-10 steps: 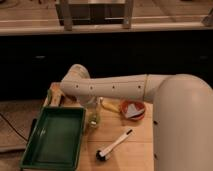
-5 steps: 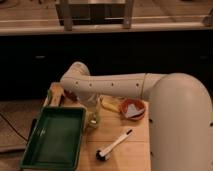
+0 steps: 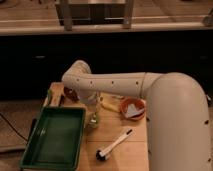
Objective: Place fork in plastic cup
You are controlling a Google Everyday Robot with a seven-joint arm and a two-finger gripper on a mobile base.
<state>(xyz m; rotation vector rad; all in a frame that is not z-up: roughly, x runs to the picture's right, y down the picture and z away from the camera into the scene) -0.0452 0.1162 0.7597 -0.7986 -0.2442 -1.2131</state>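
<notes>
Gripper (image 3: 94, 107) poised over the plastic cup (image 3: 93, 121), near the middle of the tabletop (image 3: 131, 156).

The cup, small, round and pale yellow-green, stands upright with its mouth up, just beside the right rim of the green tray (image 3: 52, 141). The gripper's fingers are pressed together. A thin pale sliver, the fork (image 3: 94, 114), stands about vertical beneath them, lower end at the cup's mouth. Whether it is pinched I cannot tell.
</notes>
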